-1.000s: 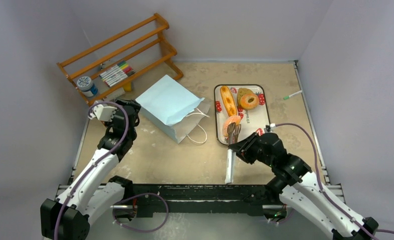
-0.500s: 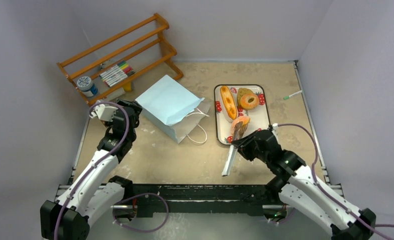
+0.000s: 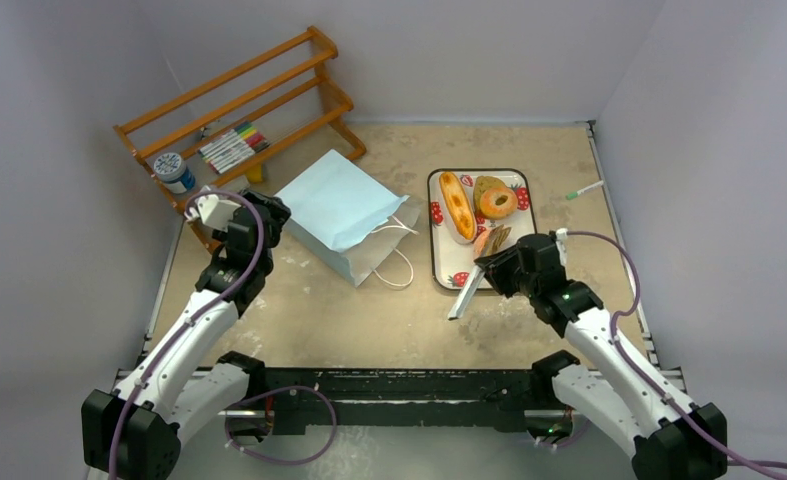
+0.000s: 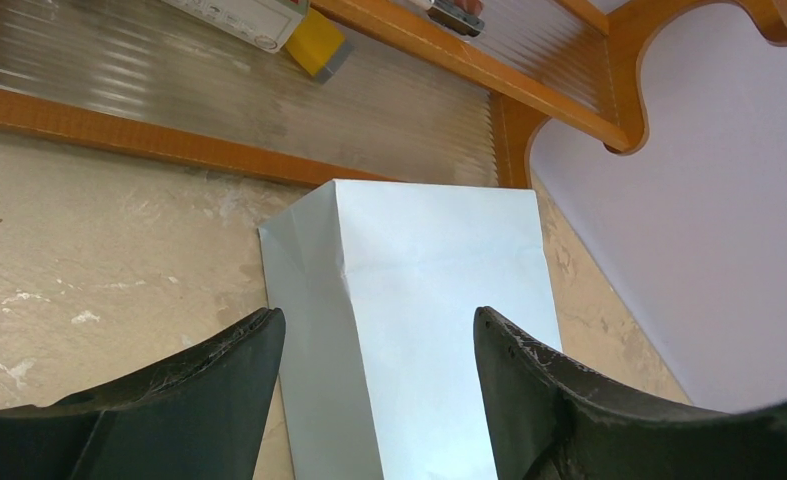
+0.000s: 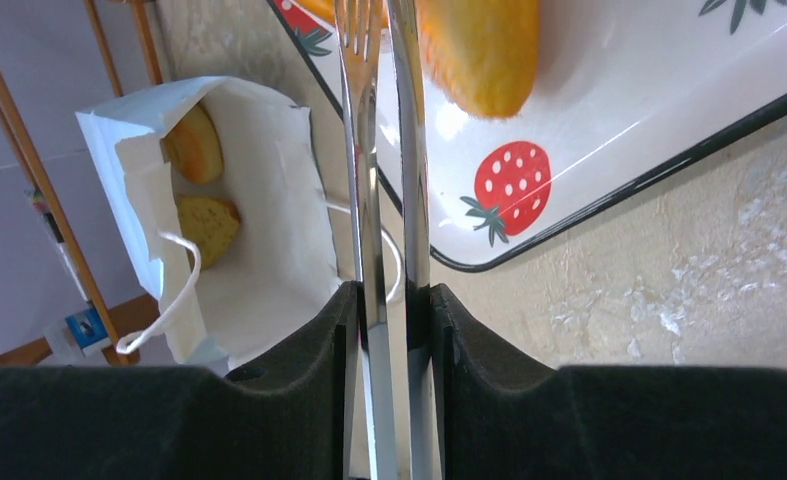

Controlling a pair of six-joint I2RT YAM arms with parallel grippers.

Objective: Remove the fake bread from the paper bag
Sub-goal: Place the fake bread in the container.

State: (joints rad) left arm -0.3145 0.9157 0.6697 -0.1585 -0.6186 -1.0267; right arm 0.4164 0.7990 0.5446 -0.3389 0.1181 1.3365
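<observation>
The step in hand looks like delivery. The right gripper [image 5: 384, 300] is clamped on a pair of shiny metal tongs [image 5: 406, 150], whose fork-tipped blades reach over the glossy strawberry-print tray [image 5: 649, 110] next to a golden, matte piece [image 5: 479, 50]. Whether the blades pinch that piece or merely lie beside it, I cannot tell. A long loaf [image 3: 456, 205] and a ring donut [image 3: 496, 200] lie on the tray. The light blue paper bag [image 3: 339, 210] lies on its side on the tabletop [image 3: 369, 310], white inside, with two rounded pieces of fake bread [image 5: 197, 143] deep in its mouth. The left gripper [image 4: 374, 400] is spread wide astride the bag's creased closed end. Next, the tongs probably need to open over the tray, then swing to the bag mouth and reach in without crumpling the thin paper wall.
</observation>
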